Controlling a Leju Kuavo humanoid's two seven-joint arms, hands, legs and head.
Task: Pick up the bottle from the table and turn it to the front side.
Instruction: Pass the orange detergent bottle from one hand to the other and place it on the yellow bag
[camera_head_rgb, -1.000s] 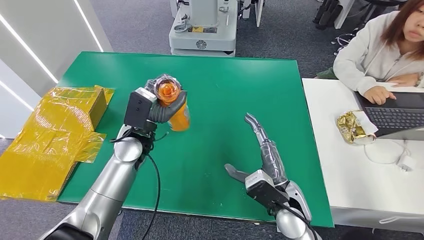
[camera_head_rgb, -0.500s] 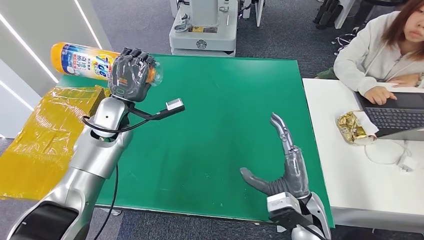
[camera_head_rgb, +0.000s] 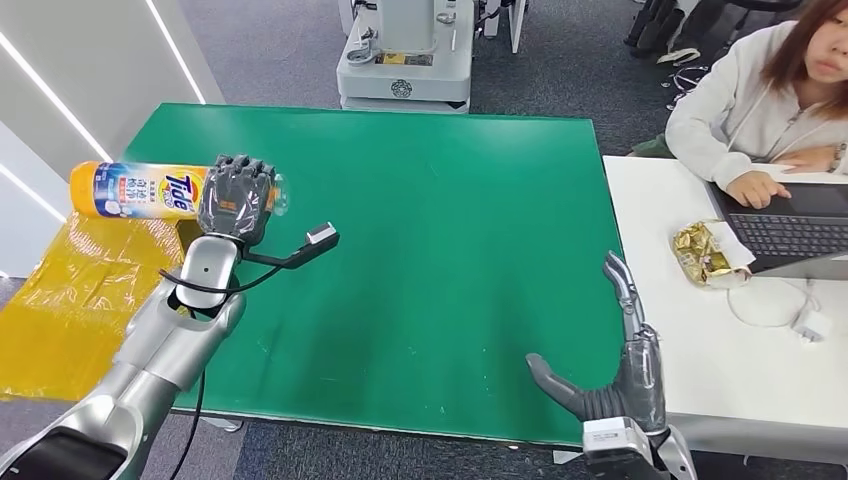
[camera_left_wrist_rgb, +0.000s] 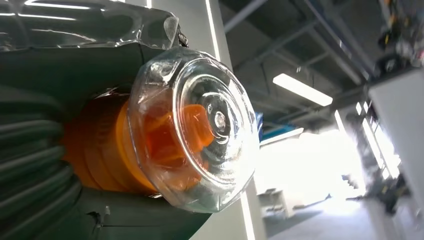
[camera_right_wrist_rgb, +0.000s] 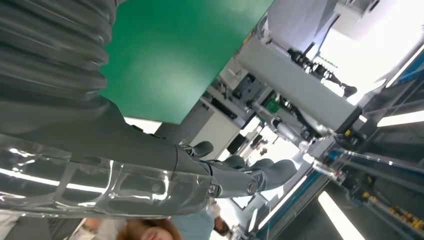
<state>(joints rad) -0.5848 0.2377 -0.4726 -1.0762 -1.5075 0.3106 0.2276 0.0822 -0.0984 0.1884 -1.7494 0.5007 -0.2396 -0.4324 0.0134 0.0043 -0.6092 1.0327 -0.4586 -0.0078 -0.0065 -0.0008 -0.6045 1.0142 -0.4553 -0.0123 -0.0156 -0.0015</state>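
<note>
Tide detergent bottle (camera_head_rgb: 140, 190), orange-bodied with a blue-and-white label, is lifted off the green table (camera_head_rgb: 440, 200) and held lying on its side above the table's far-left corner, its base pointing left and its clear cap (camera_left_wrist_rgb: 200, 130) toward the right. The left hand (camera_head_rgb: 236, 197) wraps its fingers around the neck end, just behind the cap, through which the left wrist view shows an orange spout. The right hand (camera_head_rgb: 615, 375) hovers at the near-right edge of the table, fingers spread, thumb out, holding nothing. Judged from this pose, the pick-up is done and the turning step is in hand: the brand label already faces the head camera, so the next move probably calls for lowering the bottle toward the yellow-wrapped box while keeping a firm grip. Whether the bottle holds liquid cannot be told.
</note>
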